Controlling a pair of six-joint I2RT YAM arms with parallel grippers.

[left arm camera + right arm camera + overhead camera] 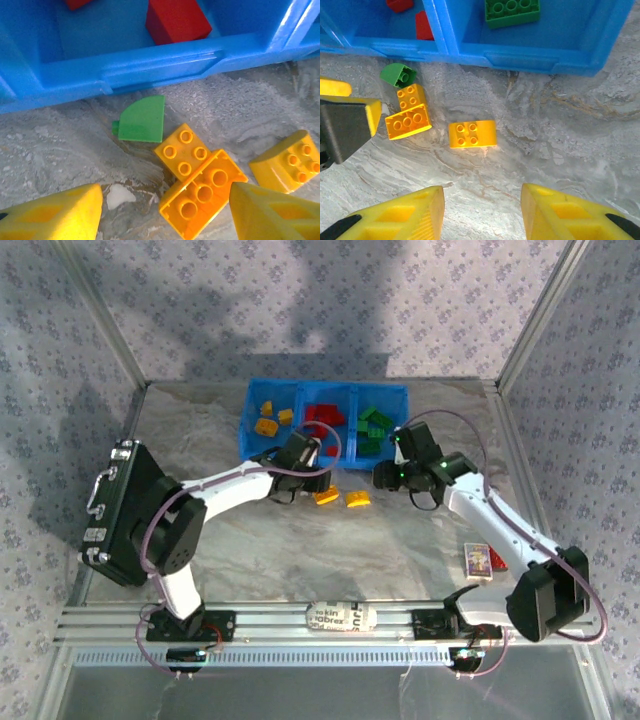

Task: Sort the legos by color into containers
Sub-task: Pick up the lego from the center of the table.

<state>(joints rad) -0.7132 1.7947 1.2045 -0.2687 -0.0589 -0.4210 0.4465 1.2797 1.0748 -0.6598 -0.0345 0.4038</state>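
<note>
Hovering left pincer (166, 200), open and empty, over the long orange brick (202, 197): its axis lies skew to the jaw gap; right pincer (482, 192), open too, is farther off

Smooth, glossy plastic legos (202, 200) and blue containers (150, 67); the table (560, 150) looks matt, marble-patterned.

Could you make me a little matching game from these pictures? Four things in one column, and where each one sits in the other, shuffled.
Things:
1. black case
2. red bricks
3. lone green piece
4. small printed box

Places:
A. middle compartment of the blue bin
B. right side of the table
C. on the table, just outside the bin's near wall
D. left edge of the table

Pairs: 1-D, 2-A, 3-C, 4-B
</note>
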